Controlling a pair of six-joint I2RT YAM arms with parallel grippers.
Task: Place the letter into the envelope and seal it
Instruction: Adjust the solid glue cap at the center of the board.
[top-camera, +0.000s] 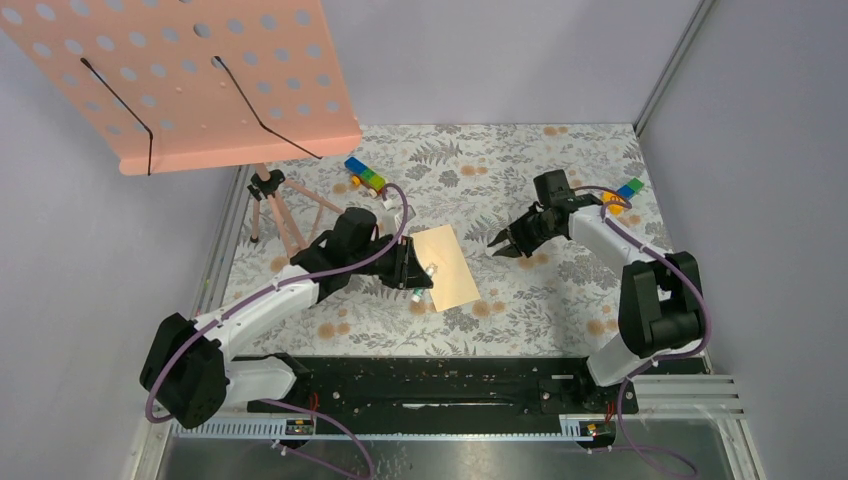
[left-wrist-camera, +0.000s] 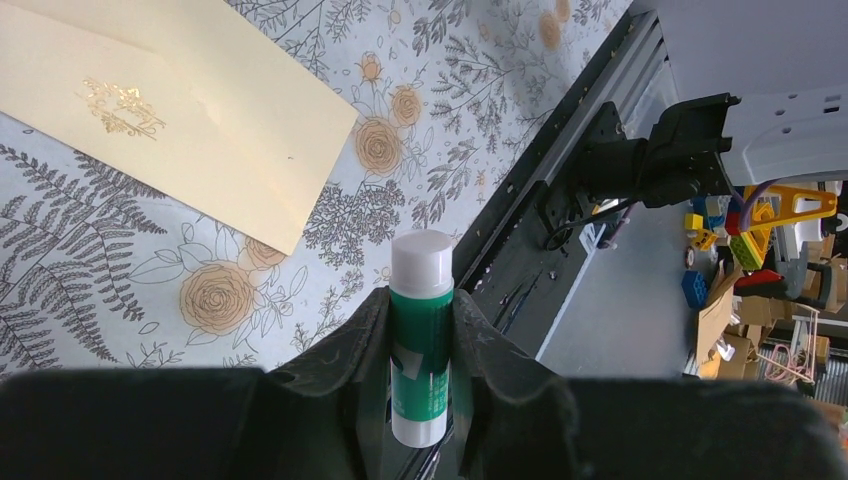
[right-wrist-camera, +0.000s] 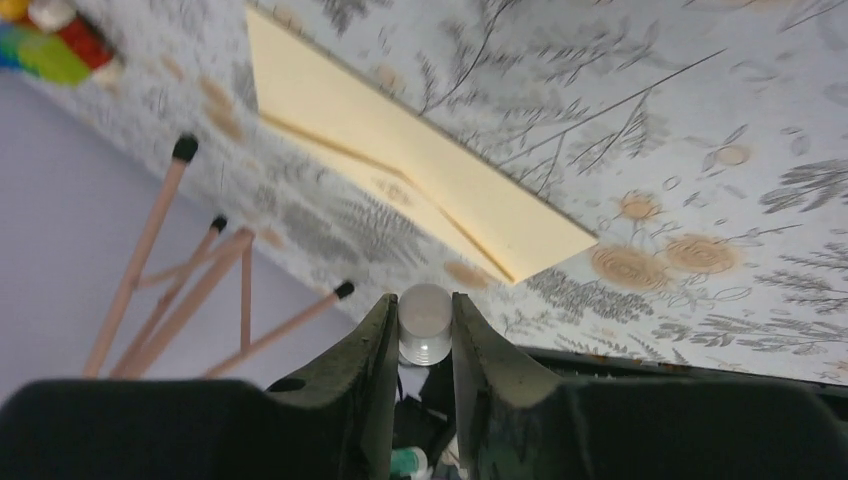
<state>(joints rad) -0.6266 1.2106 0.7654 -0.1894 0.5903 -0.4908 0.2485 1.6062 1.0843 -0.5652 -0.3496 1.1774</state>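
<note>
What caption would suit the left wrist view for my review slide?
Left jaws clamp a green-and-white glue stick, the envelope lying apart on the floral tablecloth.

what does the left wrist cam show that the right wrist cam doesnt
Only left wrist: toy clutter beyond the table edge. Only right wrist: wooden tripod legs and a pale round cap between the fingers of the right pincer; gripped or just behind, I cannot tell. Both: the envelope lying on the floral tablecloth, and a green glue stick clamped in the left pincer, only partly seen from the right wrist.
</note>
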